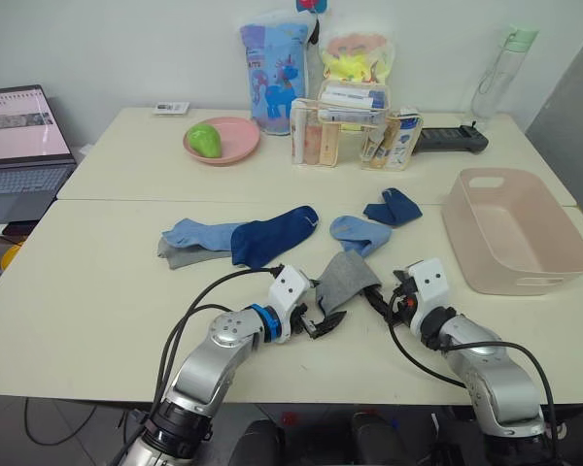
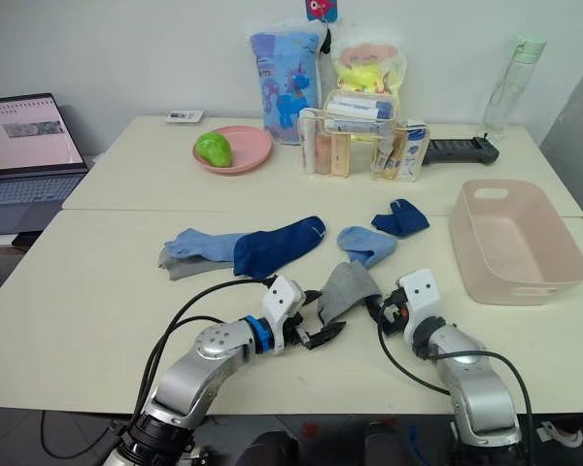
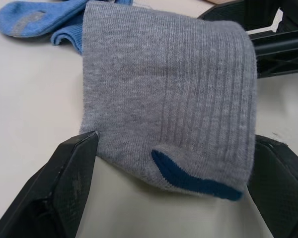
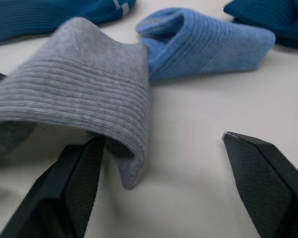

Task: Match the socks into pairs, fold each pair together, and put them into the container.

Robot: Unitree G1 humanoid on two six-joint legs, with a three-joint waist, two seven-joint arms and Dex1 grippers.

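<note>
My two grippers, left and right, stand open around the soft grey ribbed sock. I am not grasping it yet; next I must close, then find its partner.

grey sock draped over one black finger of the wide-open gripper, light blue sock just behind.

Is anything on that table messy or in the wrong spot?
The socks lie scattered and unpaired: a navy sock is draped over a light blue sock and a grey one, while its navy match sits crumpled apart. The pink container holds nothing yet.
</note>
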